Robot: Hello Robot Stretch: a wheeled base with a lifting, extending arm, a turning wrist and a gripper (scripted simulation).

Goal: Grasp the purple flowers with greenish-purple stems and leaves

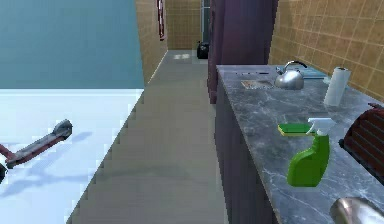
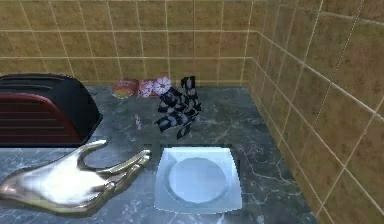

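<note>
Along the forward view's right side runs a grey marbled worktop (image 1: 250, 120) against a tan tiled wall (image 1: 320, 35). At its far end sit a silver kettle (image 1: 291, 76) and a white paper roll (image 1: 338, 86), which stands upright by the wall edge. Midway along lies a flat green pad (image 1: 295, 128), with a green spray bottle (image 1: 310, 158) nearer. A dark red box (image 1: 366, 138) sits against the wall edge. Beyond the worktop's far end rises a tall dark purple cabinet (image 1: 240, 45). On the pale floor (image 1: 60, 180) at the left lies a long dark thing with a grey end (image 1: 45, 140).

Seen from the arm side, the dark red box (image 2: 40, 110) occupies the worktop's (image 2: 260, 150) left part. A silver hand statue (image 2: 70, 180) lies at the near edge, and a white square dish (image 2: 197, 180) sits just beside it.

What looks like the purple flowers (image 2: 158, 87) is a pale pink-purple head near the worktop's back edge, beside a reddish-pink blob (image 2: 125, 88). A dark streaked bunch (image 2: 178, 108) leans just beside the head, between the back edge and the dish. The gripper's state cannot be told.
</note>
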